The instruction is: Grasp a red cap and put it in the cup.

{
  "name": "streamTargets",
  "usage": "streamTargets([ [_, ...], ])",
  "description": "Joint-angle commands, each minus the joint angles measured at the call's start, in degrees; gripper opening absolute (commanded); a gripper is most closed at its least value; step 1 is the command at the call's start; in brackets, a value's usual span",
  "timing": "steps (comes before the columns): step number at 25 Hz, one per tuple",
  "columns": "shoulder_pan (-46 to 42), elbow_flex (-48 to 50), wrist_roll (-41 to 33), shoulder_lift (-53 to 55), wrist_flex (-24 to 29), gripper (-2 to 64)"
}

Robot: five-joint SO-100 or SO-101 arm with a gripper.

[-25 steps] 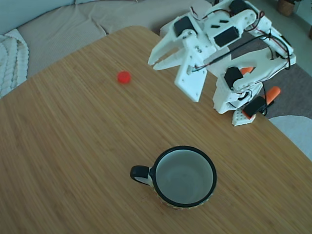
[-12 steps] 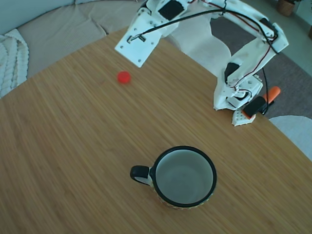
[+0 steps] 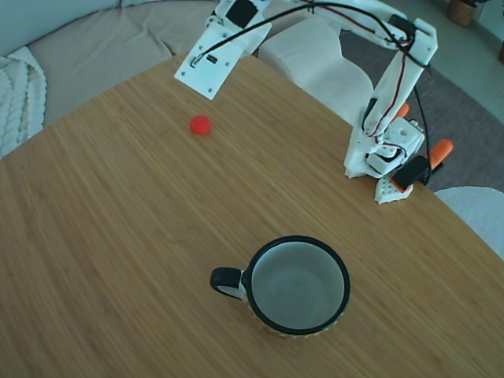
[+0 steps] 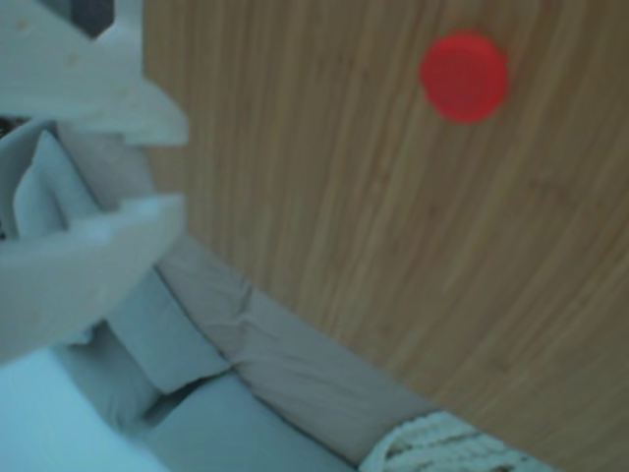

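Note:
The red cap [image 3: 200, 124] lies flat on the wooden table [image 3: 118, 236] near its far edge; in the other view the red cap [image 4: 464, 76] sits at the upper right. My gripper [image 3: 198, 79] hangs above the table's far edge, just beyond the cap and apart from it. In the other view the gripper [image 4: 169, 169] comes in from the left, its white fingers a narrow gap apart with nothing between them. The cup [image 3: 298, 239], with a black rim and a black handle [image 3: 224, 279], stands upright at the near middle, and nothing shows inside it.
The arm's white base [image 3: 382, 161] is clamped at the right table edge with orange clamp handles [image 3: 442, 148]. Beige sofa cushions [image 3: 87, 43] and a knitted blanket [image 3: 14, 94] lie beyond the far edge. A white seat [image 3: 315, 59] stands behind the arm.
The arm has stretched out and swung from the right-middle of the table to the far edge beside the cap. Cap and cup have not moved.

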Motion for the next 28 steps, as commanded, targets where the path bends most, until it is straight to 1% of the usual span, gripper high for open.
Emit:
streamTargets([
  [1, 0.4, -2.9, -1.8, -1.2, 0.2, 2.5],
  [3, 0.4, -3.4, -3.8, -2.5, 2.6, 3.8],
  [4, 0.4, -3.6, -4.7, -2.7, 3.9, 6.6],
  [6, 0.4, -3.7, -5.6, -3.3, 6.3, 16.1],
  [11, 1.9, -3.5, -5.8, -4.8, 11.8, 45.6],
  [13, 2.3, -3.7, -5.8, -5.8, 13.5, 53.5],
  [14, 2.4, -3.8, -5.8, -6.2, 14.3, 55.6],
  [15, 2.5, -3.8, -5.8, -6.7, 14.9, 56.8],
  [21, 3.3, -4.6, -5.8, -9.9, 15.2, 57.0],
  [26, 3.6, -10.5, -5.8, -13.4, 15.6, 57.0],
  [28, 2.4, -12.7, -5.8, -13.5, 17.6, 56.9],
])
